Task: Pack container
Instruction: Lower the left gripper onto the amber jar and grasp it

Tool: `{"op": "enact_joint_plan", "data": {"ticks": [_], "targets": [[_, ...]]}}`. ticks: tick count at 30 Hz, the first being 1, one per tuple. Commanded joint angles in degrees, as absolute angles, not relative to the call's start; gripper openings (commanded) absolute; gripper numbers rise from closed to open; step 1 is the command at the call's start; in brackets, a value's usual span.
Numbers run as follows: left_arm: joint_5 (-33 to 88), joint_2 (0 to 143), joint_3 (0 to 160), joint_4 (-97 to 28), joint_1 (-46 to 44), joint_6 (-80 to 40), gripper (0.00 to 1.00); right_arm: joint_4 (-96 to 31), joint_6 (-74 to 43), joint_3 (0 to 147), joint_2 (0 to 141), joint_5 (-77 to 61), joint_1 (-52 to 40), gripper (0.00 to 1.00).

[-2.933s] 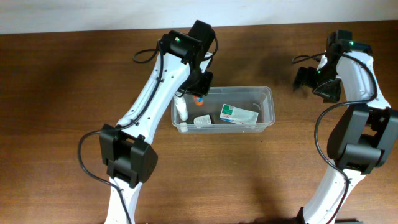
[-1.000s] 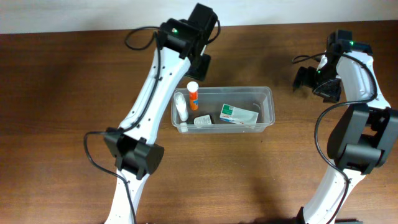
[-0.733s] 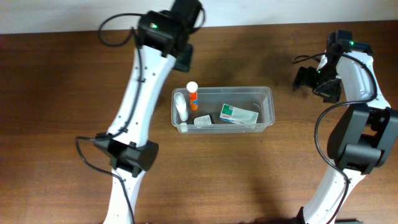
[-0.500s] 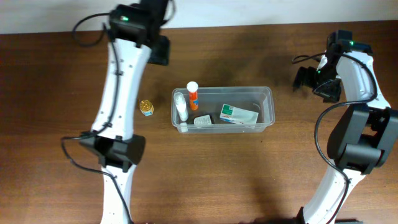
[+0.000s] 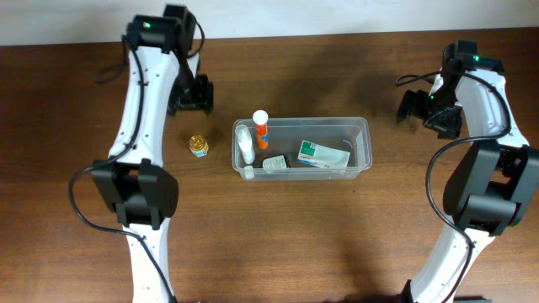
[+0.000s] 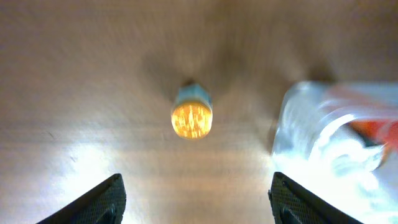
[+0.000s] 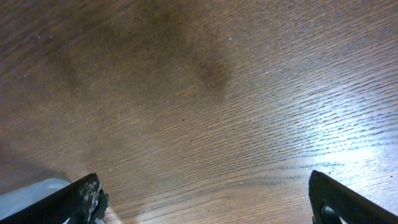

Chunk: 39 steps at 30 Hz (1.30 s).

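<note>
The left gripper and right gripper both gape wide, and a yellow bottle sits beside the tub.

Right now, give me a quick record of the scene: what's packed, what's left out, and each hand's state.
container: clear tub
inside: white bottle, orange bottle upright, green-and-white box, small pale item
outside: small yellow bottle, on table left of container
left hand: open, empty, apart from small yellow bottle
right hand: open, empty, over table
</note>
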State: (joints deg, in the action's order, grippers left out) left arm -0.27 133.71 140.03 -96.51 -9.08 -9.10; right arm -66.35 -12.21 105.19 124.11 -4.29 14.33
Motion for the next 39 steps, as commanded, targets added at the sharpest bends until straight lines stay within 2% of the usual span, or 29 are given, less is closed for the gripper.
{"op": "enact_joint_plan", "data": {"ticks": [1, 16, 29, 39], "targets": [[1.1, 132.2, 134.3, -96.0, -9.1, -9.4, 0.74, -66.4, -12.3, 105.1, 123.4, -3.8, 14.7, 0.98], [-0.5, 132.2, 116.1, -81.4, -9.0, -9.4, 0.75, -66.4, -12.3, 105.1, 123.4, -3.8, 14.7, 0.98], [-1.9, 132.2, 113.3, -75.4, -8.3, -9.3, 0.73, -66.4, -12.3, 105.1, 123.4, -3.8, 14.7, 0.98], [-1.9, 132.3, 112.7, -75.6, -8.3, -9.4, 0.73, -66.4, -12.3, 105.1, 123.4, -3.8, 14.7, 0.98]]}}
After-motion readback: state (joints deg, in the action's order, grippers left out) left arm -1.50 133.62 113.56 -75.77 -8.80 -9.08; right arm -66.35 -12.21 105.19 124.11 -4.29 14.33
